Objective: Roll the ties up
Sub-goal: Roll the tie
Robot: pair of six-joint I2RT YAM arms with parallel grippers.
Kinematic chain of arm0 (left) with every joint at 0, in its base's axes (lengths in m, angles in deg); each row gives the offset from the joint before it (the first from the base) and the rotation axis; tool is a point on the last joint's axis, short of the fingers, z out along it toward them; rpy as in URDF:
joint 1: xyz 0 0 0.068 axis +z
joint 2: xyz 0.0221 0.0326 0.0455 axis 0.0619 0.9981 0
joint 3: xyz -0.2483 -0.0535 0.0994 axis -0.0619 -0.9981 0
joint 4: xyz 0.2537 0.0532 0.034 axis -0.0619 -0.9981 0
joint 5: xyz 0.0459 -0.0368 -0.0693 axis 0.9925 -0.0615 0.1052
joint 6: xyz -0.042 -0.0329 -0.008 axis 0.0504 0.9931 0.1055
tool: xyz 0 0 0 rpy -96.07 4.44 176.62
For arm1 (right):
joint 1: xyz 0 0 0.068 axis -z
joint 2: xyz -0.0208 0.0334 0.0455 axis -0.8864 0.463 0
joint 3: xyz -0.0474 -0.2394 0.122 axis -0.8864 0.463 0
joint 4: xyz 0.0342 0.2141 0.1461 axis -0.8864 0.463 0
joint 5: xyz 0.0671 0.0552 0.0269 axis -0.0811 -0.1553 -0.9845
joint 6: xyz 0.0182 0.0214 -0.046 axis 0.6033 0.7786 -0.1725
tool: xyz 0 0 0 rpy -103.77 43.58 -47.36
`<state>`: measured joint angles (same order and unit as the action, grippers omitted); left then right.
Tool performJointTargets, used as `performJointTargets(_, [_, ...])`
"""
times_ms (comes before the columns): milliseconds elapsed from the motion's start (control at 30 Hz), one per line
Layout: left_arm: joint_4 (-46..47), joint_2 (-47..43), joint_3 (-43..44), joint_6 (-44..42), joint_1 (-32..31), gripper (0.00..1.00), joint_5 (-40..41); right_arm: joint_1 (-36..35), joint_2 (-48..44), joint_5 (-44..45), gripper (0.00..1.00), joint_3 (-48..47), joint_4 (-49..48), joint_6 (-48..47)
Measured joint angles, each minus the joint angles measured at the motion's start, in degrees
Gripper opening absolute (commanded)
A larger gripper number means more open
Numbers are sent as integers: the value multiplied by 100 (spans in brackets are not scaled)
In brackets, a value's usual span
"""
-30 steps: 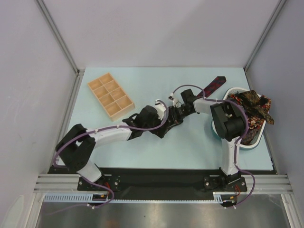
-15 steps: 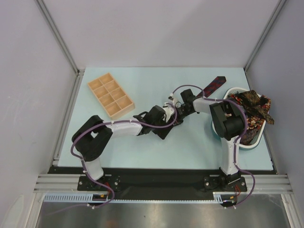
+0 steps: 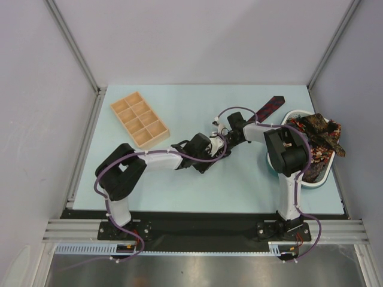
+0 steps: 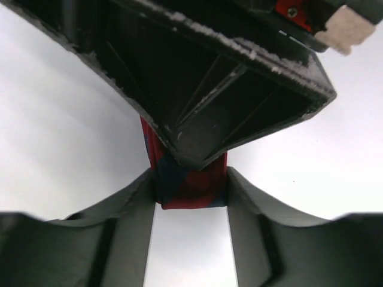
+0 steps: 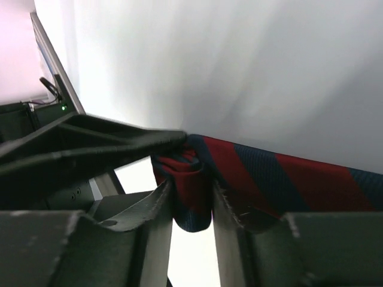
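A dark red tie with navy diagonal stripes (image 3: 270,107) lies on the table, and its near end is rolled up between the two grippers. My left gripper (image 3: 214,145) is shut on that rolled end (image 4: 191,192), with a finger pressed to each side. From the opposite side my right gripper (image 3: 223,139) holds the same roll (image 5: 192,200) between its fingers, and the flat tie (image 5: 281,176) runs off to the right. In the left wrist view the right gripper's finger (image 4: 209,89) hides the top of the roll. More ties (image 3: 317,139) are piled at the right.
The pile rests in a white oval tray (image 3: 310,184) by the right wall. A wooden compartment tray (image 3: 139,121) stands at the back left. Frame posts and walls close in the table on both sides.
The left arm has swung in towards the right gripper, and its jaws have closed from wide open onto the rolled end. The right jaws have eased a little round the roll.
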<state>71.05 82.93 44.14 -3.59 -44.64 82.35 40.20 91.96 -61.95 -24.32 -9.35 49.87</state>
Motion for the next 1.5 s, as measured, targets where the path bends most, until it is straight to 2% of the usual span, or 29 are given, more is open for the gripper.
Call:
performJointTargets(133, [-33,7,20,-17,-39,45,33,0,-17,52,48,4,-15,105])
performJointTargets(533, [-37,9,20,-15,-92,42,122,7,-260,402,52,179,-133,387])
performJointTargets(600, [-37,7,20,-13,-98,42,138,20,-330,492,48,247,-188,431])
performJointTargets(667, [-37,9,20,-13,-101,42,140,50,-400,595,36,330,-256,446])
performJointTargets(700, [-35,9,20,-13,-101,42,146,66,-417,649,27,361,-278,457])
performJointTargets(767, [-37,9,26,-11,-109,43,168,83,-420,664,22,400,-317,483])
performJointTargets(833, [-44,9,31,-13,-120,46,190,83,-420,669,19,404,-330,487])
performJointTargets(1033, [-111,9,74,-7,-120,69,247,81,-420,708,16,404,-339,468])
performJointTargets(1167, [-313,15,229,-2,-122,77,289,81,-420,704,16,404,-341,466])
performJointTargets(1300, [-299,107,459,-2,-122,78,310,81,-420,704,16,404,-341,457])
performJointTargets(1500, [-264,540,787,4,-120,60,286,79,-420,699,16,404,-343,444])
